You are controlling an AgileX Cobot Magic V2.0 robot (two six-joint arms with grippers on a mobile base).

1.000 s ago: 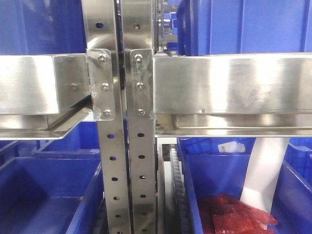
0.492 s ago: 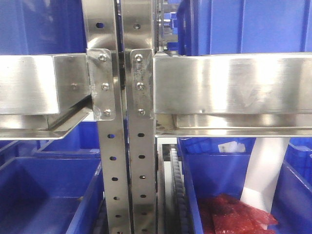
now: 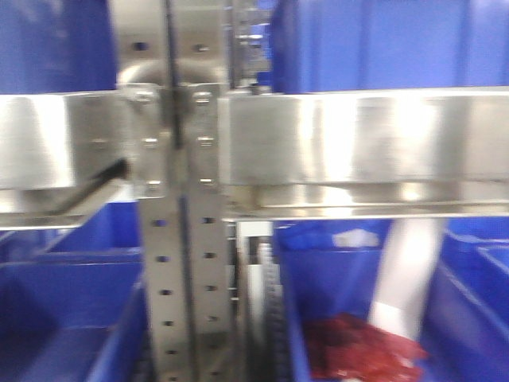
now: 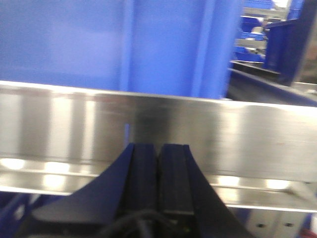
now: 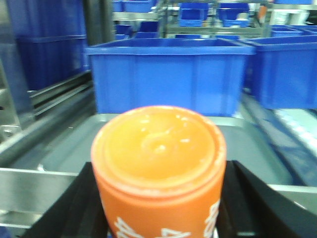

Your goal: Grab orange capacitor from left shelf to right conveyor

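1. Right wrist view: right gripper (image 5: 159,208) clamps the capacitor (image 5: 158,158) at 6 o'clock; bin (image 5: 166,74) at 12 o'clock.
2. Left wrist view: left gripper (image 4: 158,173) is closed on nothing, with the shelf (image 4: 223,134) rail across the centre.

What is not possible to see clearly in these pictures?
Front view: motion blur smears the red bags; both arms lie outside the frame.
Right wrist view: the bottom edge cuts off the capacitor, so its print is unreadable.
Left wrist view: the shelf rail hides whatever lies behind it.
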